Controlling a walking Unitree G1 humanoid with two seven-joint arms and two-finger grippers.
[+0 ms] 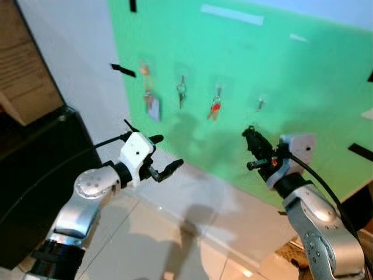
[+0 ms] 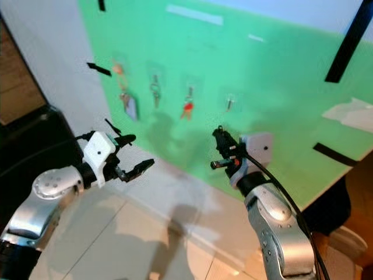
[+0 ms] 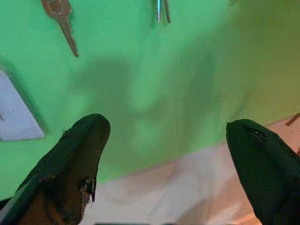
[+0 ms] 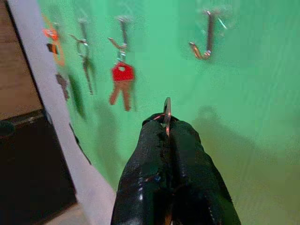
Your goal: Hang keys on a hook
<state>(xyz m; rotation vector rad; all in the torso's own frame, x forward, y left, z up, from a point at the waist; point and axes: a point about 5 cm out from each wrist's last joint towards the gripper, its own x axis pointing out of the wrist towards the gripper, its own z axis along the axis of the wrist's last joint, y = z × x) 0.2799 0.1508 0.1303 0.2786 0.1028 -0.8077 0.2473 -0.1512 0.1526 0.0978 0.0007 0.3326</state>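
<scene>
My right gripper [image 4: 167, 123] is clamped tight on the keys [image 4: 167, 107], of which I can see just a thin metal ring edge standing up between the closed fingertips; whatever hangs below is hidden behind my fingers. I'm holding it below the empty hook [image 4: 205, 37] and a little toward the side where the red key [image 4: 121, 84] hangs, not yet touching it. That hook is the only free one on the green board [image 1: 303, 87]; moving away from it along the row are the red key, then a silver bunch [image 1: 181, 92], then an orange-tagged bunch [image 1: 148, 93]. My left gripper [image 1: 160, 156] is spread open, carrying nothing, well off to the far side of the red key and lower than the empty hook. As I judge it, the main danger is the ring itself: so little of it clears my fingertips that the hook's upturned tip may strike my finger pads instead of passing through the loop. If I come up off line, I could push the ring past the tip and let go with it only resting there, and the keys would drop to the floor. Drifting sideways could also knock the red key off its own hook, and pressing too hard might pull the stuck-on hook from the board.
</scene>
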